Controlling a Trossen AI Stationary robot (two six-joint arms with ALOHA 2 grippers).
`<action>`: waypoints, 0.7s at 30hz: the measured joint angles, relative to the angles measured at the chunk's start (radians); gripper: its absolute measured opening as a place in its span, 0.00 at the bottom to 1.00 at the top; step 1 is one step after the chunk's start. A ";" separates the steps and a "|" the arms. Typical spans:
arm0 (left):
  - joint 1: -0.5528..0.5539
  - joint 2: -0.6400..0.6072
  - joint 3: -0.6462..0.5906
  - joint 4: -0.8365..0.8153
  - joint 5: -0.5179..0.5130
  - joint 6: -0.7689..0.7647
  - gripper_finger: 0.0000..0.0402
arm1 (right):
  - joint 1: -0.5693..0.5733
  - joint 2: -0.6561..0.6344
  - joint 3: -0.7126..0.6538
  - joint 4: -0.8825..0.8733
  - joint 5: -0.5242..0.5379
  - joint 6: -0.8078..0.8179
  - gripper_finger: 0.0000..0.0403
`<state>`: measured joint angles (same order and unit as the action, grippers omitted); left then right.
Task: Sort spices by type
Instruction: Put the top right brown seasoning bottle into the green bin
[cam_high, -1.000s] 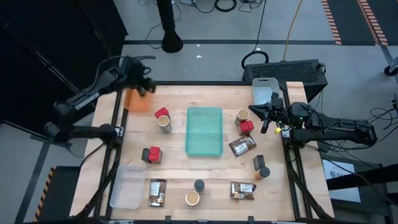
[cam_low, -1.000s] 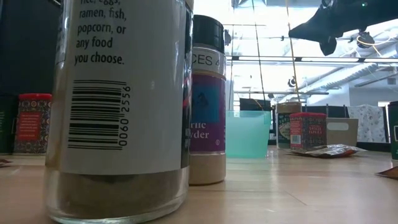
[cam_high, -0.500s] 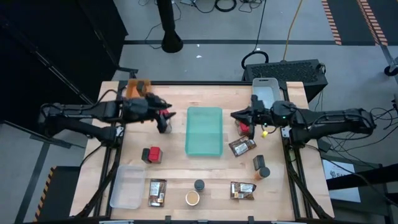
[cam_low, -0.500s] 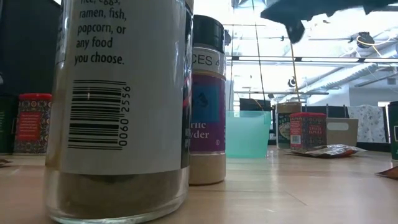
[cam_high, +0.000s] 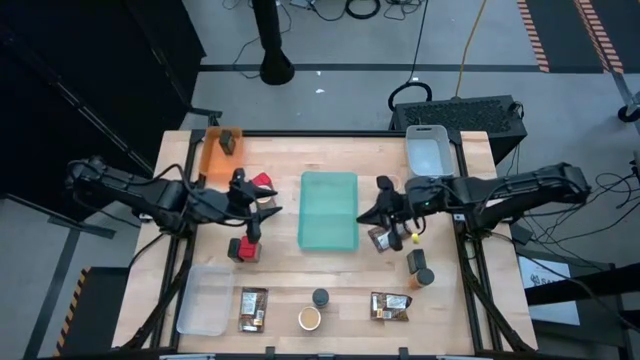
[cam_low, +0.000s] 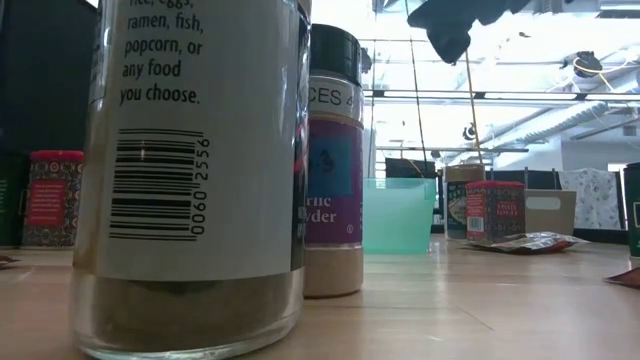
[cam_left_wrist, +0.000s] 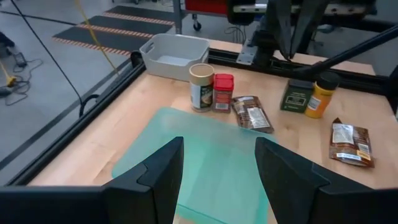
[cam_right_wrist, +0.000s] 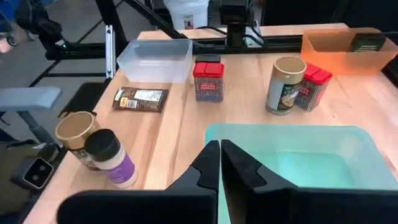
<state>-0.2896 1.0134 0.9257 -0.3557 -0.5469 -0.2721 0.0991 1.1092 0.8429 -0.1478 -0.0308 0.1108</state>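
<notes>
Spices stand scattered around the teal tray (cam_high: 329, 210). Left of it are a red box (cam_high: 261, 183) and another red box (cam_high: 245, 248). Right of it lies a brown packet (cam_high: 388, 236), with a dark box (cam_high: 415, 261) nearer. Along the near edge sit packets (cam_high: 253, 308), (cam_high: 390, 306), a black-lidded jar (cam_high: 320, 297) and a tan jar (cam_high: 309, 319). My left gripper (cam_high: 260, 208) hovers open by the tray's left side, over a tan jar (cam_right_wrist: 286, 84). My right gripper (cam_high: 368, 214) hovers shut at the tray's right side, facing across it (cam_right_wrist: 219, 165).
An orange bin (cam_high: 222, 150) sits at the far left corner, a pale bin (cam_high: 425, 150) at the far right and a clear bin (cam_high: 203, 298) at the near left. In the low view a barcode jar (cam_low: 190, 170) and a purple-labelled jar (cam_low: 333, 170) stand close to the camera.
My left gripper has swung from the orange bin at the far left corner toward the near side and the teal tray, rising over the tan jar and red box. My right gripper has moved from the table's right edge leftward and nearer, up to the tray's right side.
</notes>
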 joint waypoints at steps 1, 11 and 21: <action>-0.006 0.000 0.000 0.001 -0.012 0.000 0.50 | 0.001 0.008 0.000 0.000 0.000 0.000 0.00; -0.021 0.000 0.000 0.004 -0.038 0.017 0.50 | 0.011 0.058 0.000 -0.024 0.080 0.007 0.02; -0.020 0.000 0.000 0.003 -0.066 0.018 0.50 | -0.001 0.054 0.042 -0.404 0.215 0.262 0.13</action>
<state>-0.3099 1.0134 0.9257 -0.3527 -0.6128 -0.2536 0.0982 1.1629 0.8846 -0.5521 0.1845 0.3724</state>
